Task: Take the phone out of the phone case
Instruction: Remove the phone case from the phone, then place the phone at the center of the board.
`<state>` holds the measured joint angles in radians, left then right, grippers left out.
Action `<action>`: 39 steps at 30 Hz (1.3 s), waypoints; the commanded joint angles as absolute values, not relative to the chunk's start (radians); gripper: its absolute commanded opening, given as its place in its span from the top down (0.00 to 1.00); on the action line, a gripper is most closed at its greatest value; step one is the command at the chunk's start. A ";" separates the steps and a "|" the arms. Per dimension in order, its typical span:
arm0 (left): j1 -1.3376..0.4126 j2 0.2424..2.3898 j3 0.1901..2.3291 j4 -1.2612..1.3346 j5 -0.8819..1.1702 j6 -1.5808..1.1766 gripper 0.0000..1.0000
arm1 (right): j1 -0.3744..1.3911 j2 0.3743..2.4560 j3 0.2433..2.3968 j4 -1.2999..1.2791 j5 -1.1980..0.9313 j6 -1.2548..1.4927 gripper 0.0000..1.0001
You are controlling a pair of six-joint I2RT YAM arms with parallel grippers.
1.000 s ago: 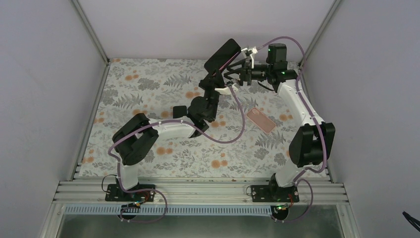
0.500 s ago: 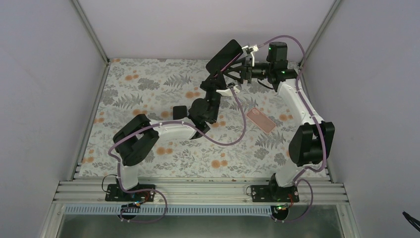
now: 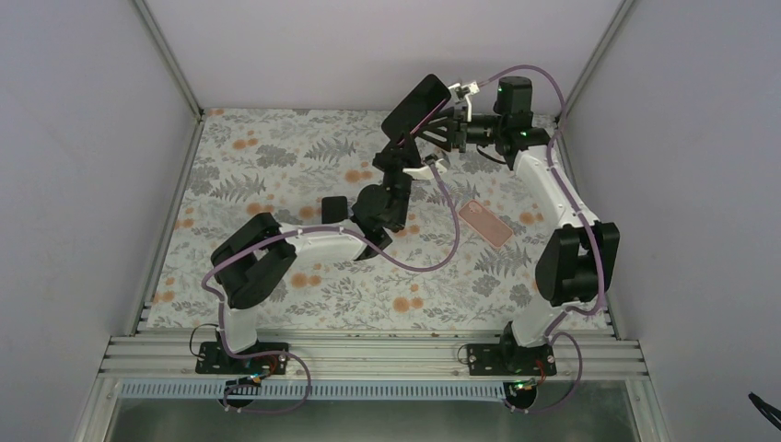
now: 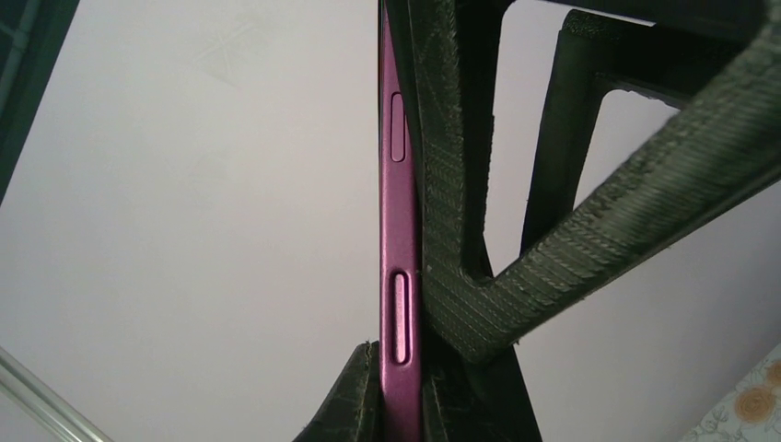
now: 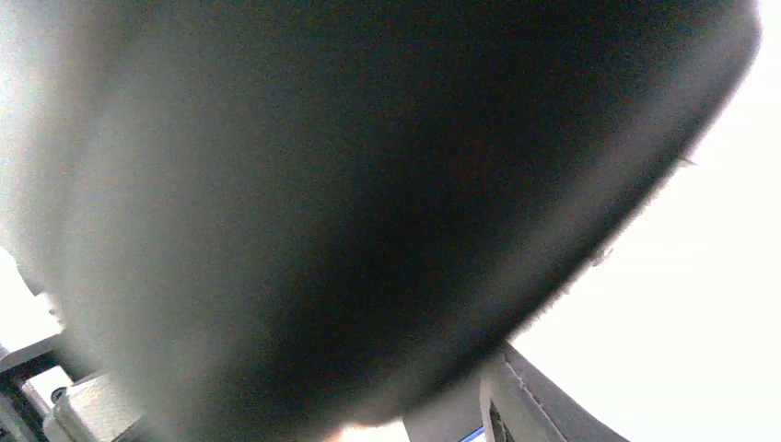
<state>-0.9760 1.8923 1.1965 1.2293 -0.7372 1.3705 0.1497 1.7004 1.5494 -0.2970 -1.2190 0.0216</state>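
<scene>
Phone (image 3: 416, 103) is lifted well above the floral table (image 3: 267, 157), toward the far side and tilted, its low end to the left and its high end to the right. At that low end the left gripper (image 3: 397, 140) is pressed together on it. The left wrist view shows the phone's magenta edge with two side buttons, pinched between the two dark pads at the bottom of the frame.

At the phone's high end sits the right gripper (image 3: 444, 118). From the left wrist camera one of its ribbed fingers (image 4: 451, 184) lies flat against the phone's right face, while the mate is on that same side. This gripper is part open and does not have the phone pinched. Its own wrist view is only a dark blur, with something very close to the lens.

Farther right and nearer, the salmon-pink phone case (image 3: 485, 224) lies flat on the table, well apart from both grippers and from the phone.

My judgement is that the separation is already made — phone aloft, case on the table — and the step in hand is a pass between the arms. The next move calls for one firm grip before the other lets go, then a gentle lowering of the phone onto the table, away from the case.
</scene>
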 commanded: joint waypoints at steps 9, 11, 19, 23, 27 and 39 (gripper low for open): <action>-1.110 1.862 1.221 1.351 -0.676 1.378 0.98 | 0.115 1.755 1.600 -0.142 -0.948 0.193 0.47; -1.114 1.866 1.228 1.359 -0.678 1.384 0.98 | 0.117 1.759 1.614 -0.148 -0.940 0.193 0.49; -1.124 1.878 1.251 1.360 -0.680 1.395 0.98 | 0.124 1.762 1.609 -0.131 -0.932 0.204 0.71; -1.121 1.875 1.234 1.367 -0.679 1.398 0.98 | 0.123 1.750 1.591 -0.131 -0.942 0.195 0.80; -1.111 1.859 1.195 1.380 -0.672 1.412 0.98 | 0.114 1.720 1.564 -0.157 -0.950 0.161 0.79; -0.844 1.706 1.020 1.286 -0.609 1.390 0.98 | 0.044 1.646 1.519 -0.343 -0.851 -0.077 0.31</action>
